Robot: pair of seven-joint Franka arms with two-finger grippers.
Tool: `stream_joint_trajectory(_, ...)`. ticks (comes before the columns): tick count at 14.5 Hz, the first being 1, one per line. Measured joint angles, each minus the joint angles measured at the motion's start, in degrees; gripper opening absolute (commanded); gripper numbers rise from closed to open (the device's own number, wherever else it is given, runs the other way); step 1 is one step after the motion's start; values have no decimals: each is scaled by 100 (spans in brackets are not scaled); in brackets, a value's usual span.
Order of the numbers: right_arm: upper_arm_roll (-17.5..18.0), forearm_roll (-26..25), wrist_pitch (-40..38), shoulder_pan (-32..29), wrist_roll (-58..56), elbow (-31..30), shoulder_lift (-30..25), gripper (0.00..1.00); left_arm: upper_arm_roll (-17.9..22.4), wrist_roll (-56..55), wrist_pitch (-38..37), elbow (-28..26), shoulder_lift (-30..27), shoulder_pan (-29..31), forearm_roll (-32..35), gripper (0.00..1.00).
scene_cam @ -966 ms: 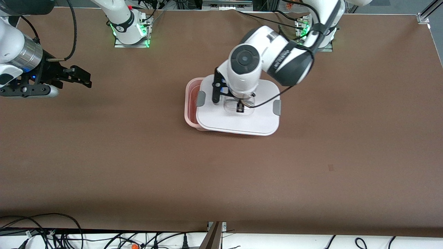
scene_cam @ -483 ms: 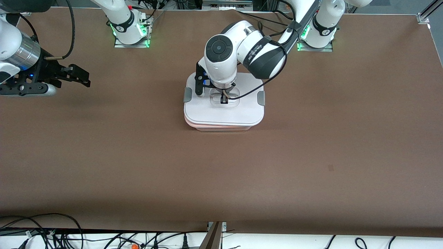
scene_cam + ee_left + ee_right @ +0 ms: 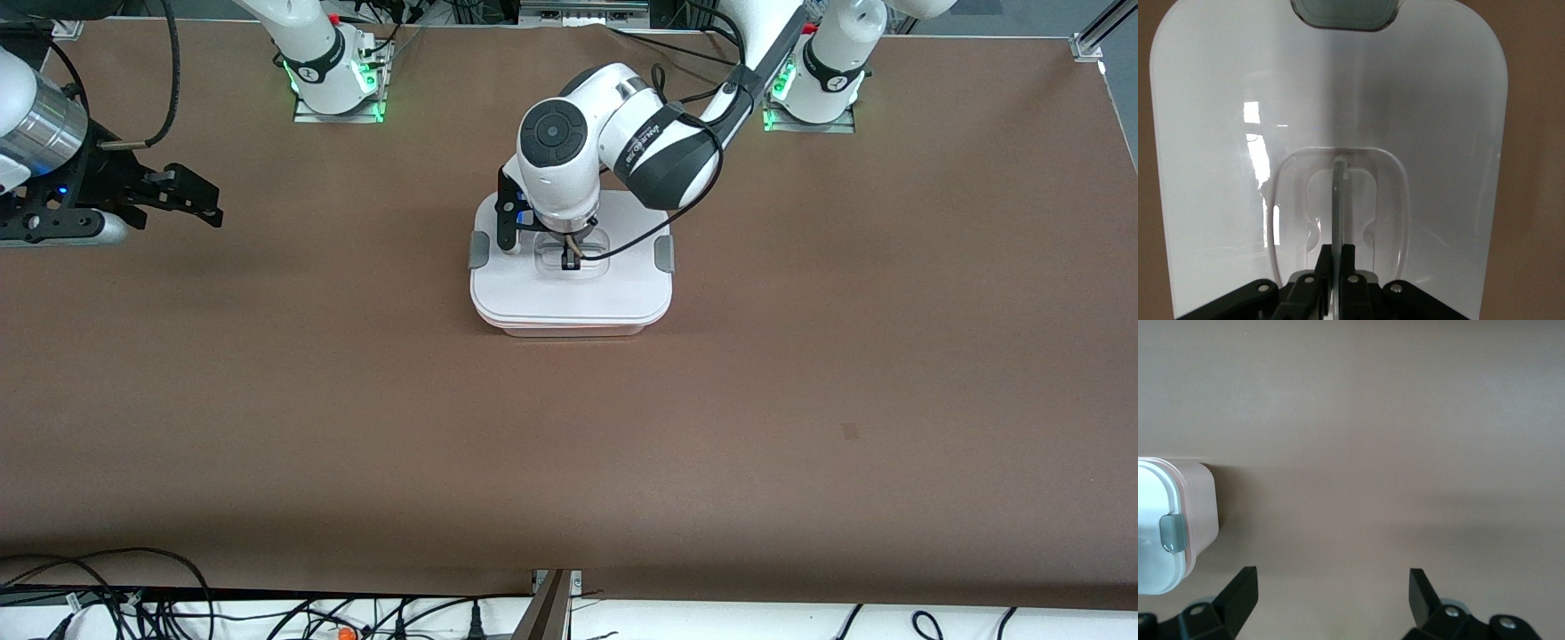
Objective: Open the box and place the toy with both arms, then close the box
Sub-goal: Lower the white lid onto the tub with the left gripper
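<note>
White lid (image 3: 569,293) on box (image 3: 569,327), handle (image 3: 1338,200) pinched by left end effector (image 3: 569,260); right end effector (image 3: 182,197) spread, empty.

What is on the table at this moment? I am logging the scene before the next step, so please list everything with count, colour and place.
box: one, translucent pinkish, mid-table between the two arm bases.
lid: one, white, lying squarely on the box.
side clips: two, grey, one at each short end of the lid.
handle: one, clear, in the lid's recessed middle.
toy: none in view.
table: one, brown.
cables: several, black, along the table edge nearest the front camera.
left gripper: one, black, shut on the handle.
right gripper: one, black, open, waiting over the right arm's end of the table.
</note>
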Motion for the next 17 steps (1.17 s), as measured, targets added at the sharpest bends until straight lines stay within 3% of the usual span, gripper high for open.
stream_joint_trajectory(17, 11, 1, 40, -112, 90, 48, 151, 100, 53, -457, 11, -66, 81, -83, 133, 0)
